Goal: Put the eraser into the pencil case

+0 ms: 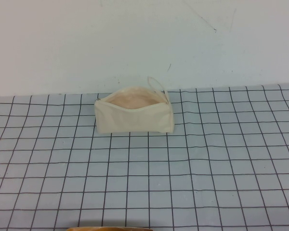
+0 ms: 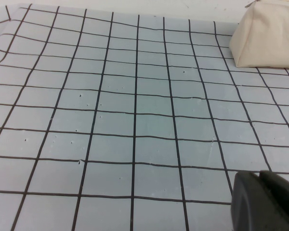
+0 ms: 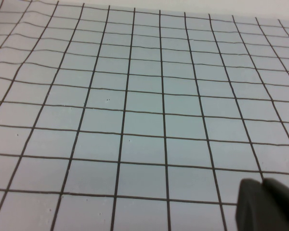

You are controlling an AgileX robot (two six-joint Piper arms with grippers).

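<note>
Pale blue-grey wall rises behind a counter covered in a light sheet ruled with a dark grid. Near the far edge, about midway between the left and right edges, sits the pencil case, a cream fabric pouch standing on its long side. Its zip is open, showing a pinkish-beige lining, and a thin loop strap arches up from its right end. In the left wrist view the pouch's closed end rests on the grid, well apart from the camera.

No eraser shows on the counter; whether it lies inside the pouch cannot be told.

Neither arm reaches into the high view. The left gripper appears only as a dark piece at the corner of its own wrist view, above bare grid, and whether it is open or closed cannot be told. The right gripper is likewise a dark sliver over bare grid, its state unreadable.
</note>
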